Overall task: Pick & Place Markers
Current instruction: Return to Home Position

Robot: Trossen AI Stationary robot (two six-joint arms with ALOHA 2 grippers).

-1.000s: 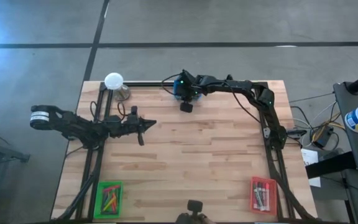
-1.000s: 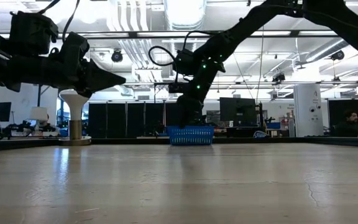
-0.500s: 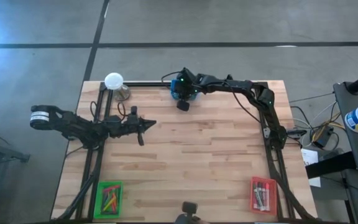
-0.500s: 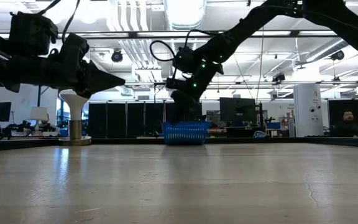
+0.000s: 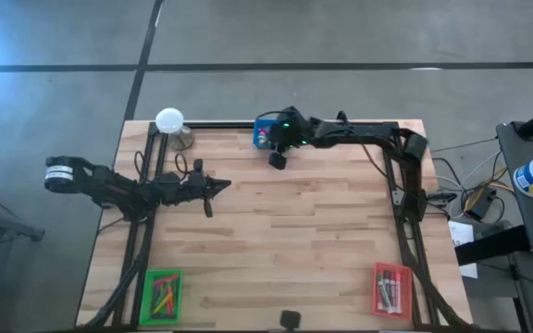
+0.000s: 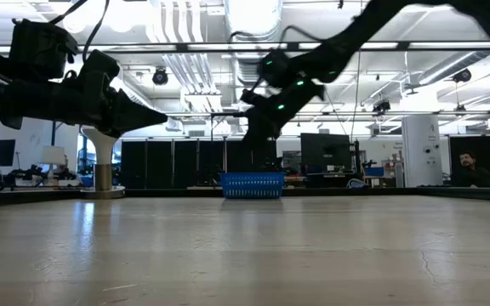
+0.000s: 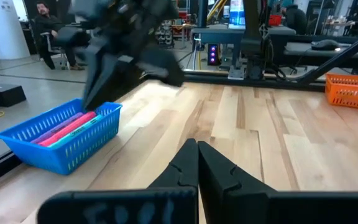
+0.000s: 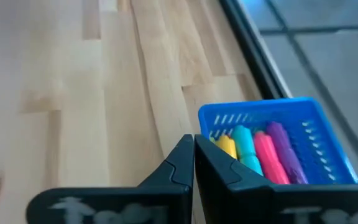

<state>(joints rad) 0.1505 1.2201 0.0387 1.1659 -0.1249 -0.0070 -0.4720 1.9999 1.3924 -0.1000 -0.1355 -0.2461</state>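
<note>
Fingers (image 8: 173, 171) of the right gripper (image 8: 193, 142) are pressed together with nothing between them. The left gripper (image 7: 197, 146) is the same, its two dark fingers (image 7: 182, 169) clenched on nothing.

From above we see the right gripper (image 5: 277, 159) hanging just beside the blue tray (image 5: 263, 135) at the far edge of the table (image 5: 294, 240). The left gripper (image 5: 222, 185) hovers over the left-middle of the boards, well apart from every tray.

We find the markers (image 8: 263, 152) lying side by side in the blue tray (image 8: 328, 134), with yellow, light blue, pink and purple ones showing. More lie in the green tray (image 5: 163, 294) at the near left corner and in the red tray (image 5: 391, 289) at the near right corner.

We see no loose marker on the bare wood in the high view, nor on the tabletop in the low view. We judge the sorting itself to be done, or very nearly so, with every pen we can find already in a tray. What seems to be left is for the arms to go back to their resting pose.
</note>
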